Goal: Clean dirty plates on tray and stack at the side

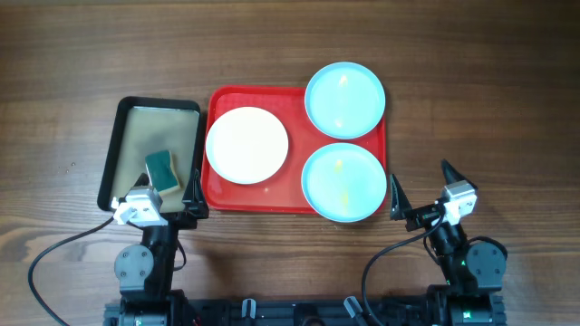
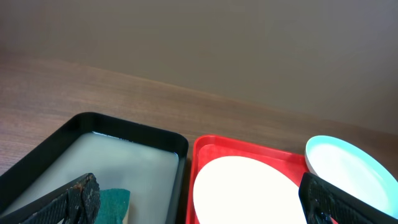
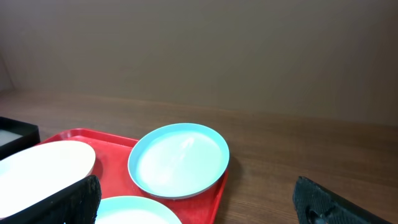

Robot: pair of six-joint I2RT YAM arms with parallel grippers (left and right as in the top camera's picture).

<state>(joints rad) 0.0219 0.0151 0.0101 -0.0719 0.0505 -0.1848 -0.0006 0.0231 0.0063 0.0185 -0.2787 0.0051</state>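
The red tray [image 1: 294, 199] lies mid-table and holds three plates. The white plate [image 1: 246, 145] sits at its left. One pale blue plate [image 1: 344, 100] sits at the back right, another [image 1: 343, 181] with yellowish smears at the front right. My left gripper [image 1: 168, 201] is open and empty at the front of the black tray, by the sponge. My right gripper [image 1: 421, 190] is open and empty over bare wood right of the red tray. The left wrist view shows the white plate [image 2: 245, 190]. The right wrist view shows the far blue plate [image 3: 179, 160].
A black-rimmed tray [image 1: 127, 116] with a beige wet floor stands left of the red tray and holds a green sponge [image 1: 163, 170]. Brown wood-grain tabletop [image 1: 489, 109] surrounds both trays. Cables run along the front edge by the arm bases.
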